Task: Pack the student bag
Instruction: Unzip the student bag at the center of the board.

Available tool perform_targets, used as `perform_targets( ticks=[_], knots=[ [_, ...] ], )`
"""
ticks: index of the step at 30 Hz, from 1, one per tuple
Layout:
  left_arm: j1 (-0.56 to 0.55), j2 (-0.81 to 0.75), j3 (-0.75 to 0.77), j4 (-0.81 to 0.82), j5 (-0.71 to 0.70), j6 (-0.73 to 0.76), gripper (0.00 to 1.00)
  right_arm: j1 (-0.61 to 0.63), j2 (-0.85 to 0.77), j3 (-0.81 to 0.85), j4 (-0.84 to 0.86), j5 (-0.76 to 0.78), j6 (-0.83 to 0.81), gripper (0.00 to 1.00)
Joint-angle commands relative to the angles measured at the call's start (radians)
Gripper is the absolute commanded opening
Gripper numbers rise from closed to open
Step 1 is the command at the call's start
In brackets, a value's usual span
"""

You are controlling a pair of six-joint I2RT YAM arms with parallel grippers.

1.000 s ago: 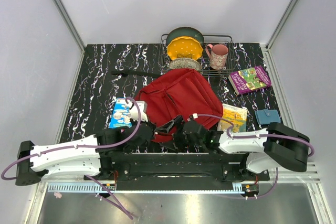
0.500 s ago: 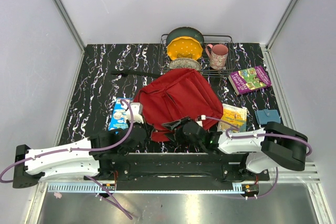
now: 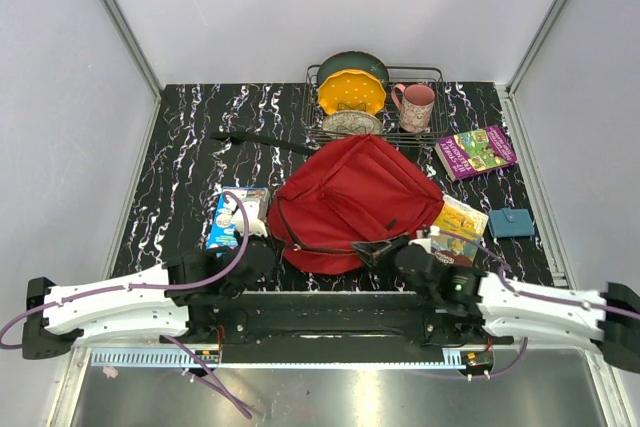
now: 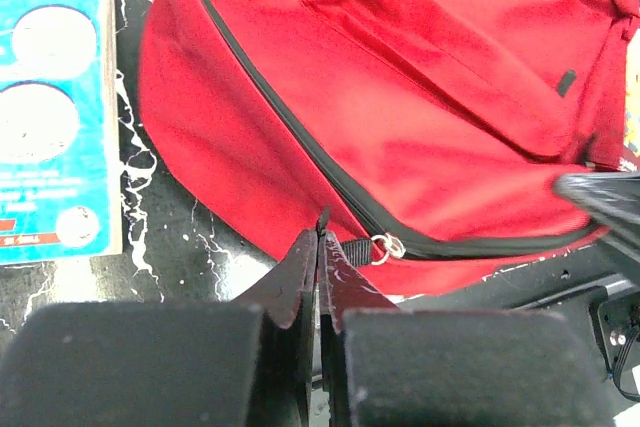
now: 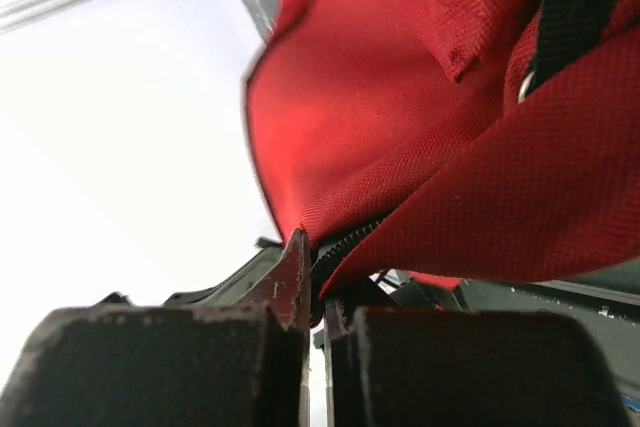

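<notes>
At the near edge, the right gripper clamps the rim of the student bag. The left gripper is clenched, possibly on the zipper pull.

Both arms low, stretched along the near edge — jaws closed.
Left arm and right arm angle inward; left gripper pressed together, right gripper pinching the bag edge.

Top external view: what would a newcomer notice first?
The red student bag fills the middle of the view, its near edge pinched by the right gripper. Behind it, a yellow plate stands in a wire dish rack beside a pink mug.
</notes>
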Motion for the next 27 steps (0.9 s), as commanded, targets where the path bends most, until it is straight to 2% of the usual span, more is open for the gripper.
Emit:
perform_targets(
  ticks=[1, 4, 6, 9, 15, 16, 19, 22, 26, 27],
  knots=[
    [0.011, -0.018, 0.022, -0.164, -0.143, -0.032, 0.00, -0.007, -0.299, -0.010, -0.444, 0.237, -0.110, 0.00],
    [0.017, -0.006, 0.008, -0.157, -0.143, -0.041, 0.00, -0.010, -0.429, -0.019, -0.512, 0.264, -0.198, 0.00],
    [0.018, 0.020, 0.011, -0.152, -0.141, -0.042, 0.00, -0.008, -0.452, -0.007, -0.518, 0.255, -0.258, 0.00],
    [0.020, 0.068, 0.033, -0.149, -0.141, -0.042, 0.00, -0.008, -0.396, 0.077, -0.544, 0.223, -0.446, 0.00],
    [0.020, 0.116, 0.062, -0.138, -0.121, -0.030, 0.00, -0.011, -0.138, 0.334, -0.656, 0.179, -0.776, 0.00],
    [0.020, 0.110, 0.061, -0.135, -0.121, -0.030, 0.00, -0.010, -0.089, 0.378, -0.649, 0.156, -0.881, 0.00],
    [0.020, 0.070, 0.045, -0.138, -0.132, -0.026, 0.00, -0.011, -0.015, 0.458, -0.632, 0.018, -1.047, 0.00],
    [0.020, 0.018, 0.025, -0.149, -0.144, -0.015, 0.00, -0.011, -0.003, 0.495, -0.627, -0.097, -1.118, 0.00],
    [0.020, -0.032, 0.024, -0.163, -0.135, 0.026, 0.00, -0.011, -0.011, 0.503, -0.575, -0.325, -1.177, 0.00],
    [0.020, -0.047, 0.025, -0.161, -0.132, 0.036, 0.00, -0.011, -0.003, 0.503, -0.578, -0.338, -1.172, 0.00]
  ],
)
